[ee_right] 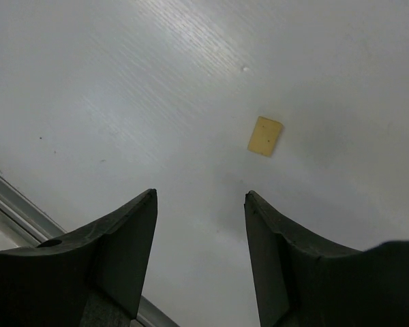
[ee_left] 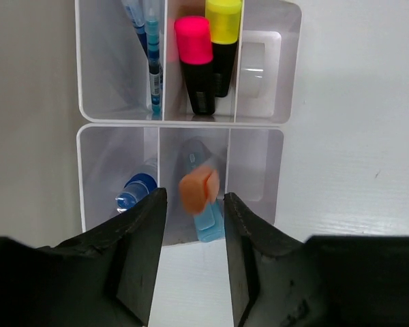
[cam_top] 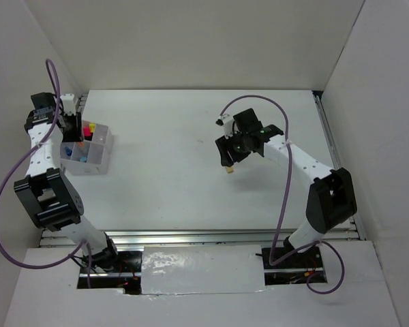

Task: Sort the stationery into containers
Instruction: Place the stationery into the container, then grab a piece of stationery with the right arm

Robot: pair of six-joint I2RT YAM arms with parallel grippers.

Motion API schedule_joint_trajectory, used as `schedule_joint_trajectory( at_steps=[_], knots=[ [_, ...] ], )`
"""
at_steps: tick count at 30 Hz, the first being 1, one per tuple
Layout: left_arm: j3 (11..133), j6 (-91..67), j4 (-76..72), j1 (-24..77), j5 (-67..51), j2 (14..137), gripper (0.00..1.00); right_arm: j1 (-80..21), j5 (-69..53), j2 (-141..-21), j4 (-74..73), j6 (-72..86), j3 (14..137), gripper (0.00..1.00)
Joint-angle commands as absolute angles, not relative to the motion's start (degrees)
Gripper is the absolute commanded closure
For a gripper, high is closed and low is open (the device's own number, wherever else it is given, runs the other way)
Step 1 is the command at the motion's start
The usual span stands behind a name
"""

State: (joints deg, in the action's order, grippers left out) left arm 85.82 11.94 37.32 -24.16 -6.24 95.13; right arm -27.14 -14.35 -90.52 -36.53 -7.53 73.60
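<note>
Two arms: left arm (cam_top: 37, 153) bent over organizer box (cam_top: 101, 155), right arm (cam_top: 296, 157) above table (cam_top: 170, 170).

Tabletop (cam_top: 177, 157): white, matte, with walls at 9, 12 and 3 o'clock.
Organizer box (cam_top: 102, 158): translucent white, divided into compartments, standing at the 9 o'clock edge.
Yellow rectangle (ee_right: 265, 135): small, flat, lying just off centre toward 3 o'clock, well apart from the box.
Metal rail (cam_top: 191, 237): runs along the 6 o'clock edge.

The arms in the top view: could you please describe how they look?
Both the left arm and right arm have white links with black joints, each with a looping purple cable. The left gripper and right gripper have black wedge-shaped fingers.
</note>
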Motion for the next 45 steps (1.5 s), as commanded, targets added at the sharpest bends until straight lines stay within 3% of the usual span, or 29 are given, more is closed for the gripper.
schedule_joint_trajectory(
  at_steps=[1,5,15,18,25,29,32,36,37,40,45],
  knots=[
    [87.36,11.69,36.56,-23.82,-7.29,94.92,0.48,-26.11,-13.71,-92.89,-34.45,-5.71,72.6,0.4],
    [87.28,11.25,36.3,-23.73,-10.1,93.87,0.39,-26.1,-11.17,-95.71,-33.67,-4.84,72.86,0.46],
    [84.11,10.11,32.79,-22.07,-18.98,85.97,0.37,-26.19,-5.99,-104.06,-32.34,-3.43,74.97,0.5],
    [83.23,10.2,32.26,-20.84,-20.64,83.68,0.36,-26.1,-5.01,-106.25,-31.55,-3.17,75.5,0.5],
    [78.41,10.55,28.57,-18.02,-24.87,77.88,0.19,-25.75,-5.45,-110.65,-30.76,-2.9,77.17,0.46],
    [76.29,11.07,27.16,-15.92,-27.5,74.54,0.17,-25.93,-5.28,-113.72,-31.28,-3.07,79.62,0.46],
    [74.54,11.42,25.85,-14.6,-30.14,72.78,0.17,-25.66,-5.19,-114.43,-31.55,-3.16,80.59,0.53],
    [72.17,13.27,24.44,-13.28,-36.81,70.67,0.18,-25.31,-7.11,-114.61,-32.96,-3.34,81.65,0.82],
    [71.55,13.18,23.91,-13.1,-40.22,69.71,0.18,-25.05,-8.51,-113.91,-33.22,-3.6,81.65,0.85],
    [67.69,12.57,21.45,-11.87,-48.13,67.42,0.19,-23.65,-22.29,-108.3,-32.79,-4.39,79.37,0.92],
    [58.99,10.73,15.92,-1.16,-50.36,63.21,0.2,-22.76,-50.51,-97.93,-28.92,-1.77,75.67,0.98]
  ],
)
